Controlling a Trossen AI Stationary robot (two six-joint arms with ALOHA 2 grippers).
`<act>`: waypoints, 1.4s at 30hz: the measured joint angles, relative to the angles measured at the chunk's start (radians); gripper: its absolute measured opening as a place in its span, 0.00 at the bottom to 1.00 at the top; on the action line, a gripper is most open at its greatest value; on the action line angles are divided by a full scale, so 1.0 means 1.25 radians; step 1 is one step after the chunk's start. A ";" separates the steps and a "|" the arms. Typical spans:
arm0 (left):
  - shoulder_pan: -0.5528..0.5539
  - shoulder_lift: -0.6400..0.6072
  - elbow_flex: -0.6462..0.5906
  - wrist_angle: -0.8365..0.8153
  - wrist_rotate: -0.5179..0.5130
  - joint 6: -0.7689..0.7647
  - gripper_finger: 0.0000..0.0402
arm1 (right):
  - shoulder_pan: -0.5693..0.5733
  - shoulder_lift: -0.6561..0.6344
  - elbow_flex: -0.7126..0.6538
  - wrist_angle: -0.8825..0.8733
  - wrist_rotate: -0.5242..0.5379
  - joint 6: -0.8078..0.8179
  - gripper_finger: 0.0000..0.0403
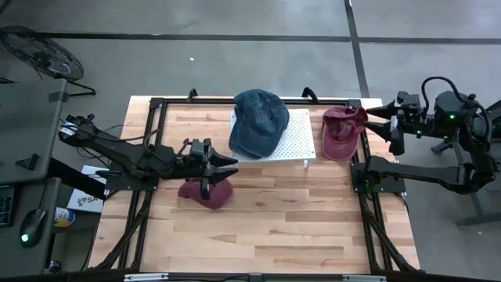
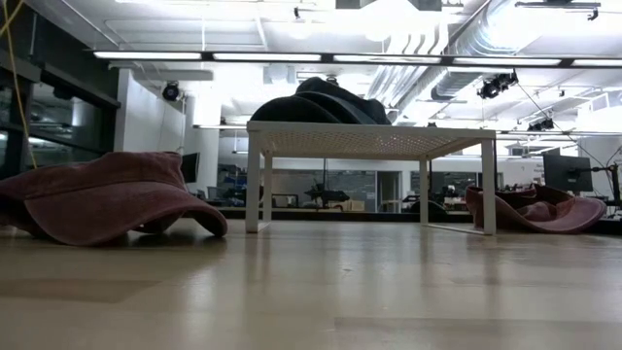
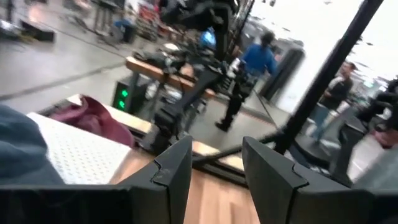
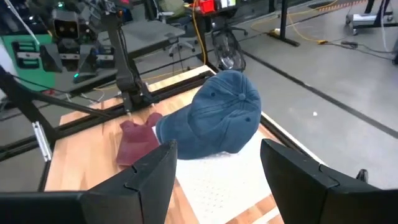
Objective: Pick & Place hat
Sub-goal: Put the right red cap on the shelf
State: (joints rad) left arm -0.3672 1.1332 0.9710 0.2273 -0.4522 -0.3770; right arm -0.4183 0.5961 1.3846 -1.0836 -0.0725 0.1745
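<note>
A maroon hat lies flat on the wooden table, left of centre, brim down. A blue hat rests on a white perforated stand at the far middle. A second maroon hat lies on the table right of the stand. My left gripper hovers level above the table, just beyond the first maroon hat, open with nothing between its fingers. My right gripper hangs open at the table's right, beside the second maroon hat, facing the blue hat.
A black frame runs round the tabletop, with arm mounts at both sides. Bare wood lies toward the near edge. People stand in the room beyond the table. A fan stands on the floor at far left.
</note>
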 joint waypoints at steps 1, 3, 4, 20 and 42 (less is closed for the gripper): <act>0.000 0.001 0.000 -0.003 0.004 -0.011 0.35 | 0.000 0.000 0.000 0.000 0.006 -0.001 0.56; 0.000 0.001 0.000 -0.002 0.016 -0.020 0.35 | 0.000 0.000 0.000 0.002 0.013 -0.016 0.56; 0.000 0.001 0.000 0.000 0.018 -0.022 0.35 | 0.000 0.000 0.000 0.003 0.016 -0.020 0.56; 0.000 -0.024 0.000 -0.044 0.061 -0.031 0.35 | 0.000 0.000 0.000 0.003 -0.023 -0.044 0.56; 0.000 -0.048 0.000 -0.050 0.038 -0.014 0.35 | 0.000 0.000 0.000 0.003 -0.012 -0.057 0.56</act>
State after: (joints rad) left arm -0.3668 1.0729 0.9710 0.1642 -0.4041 -0.3950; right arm -0.4183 0.5964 1.3846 -1.0798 -0.0872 0.1036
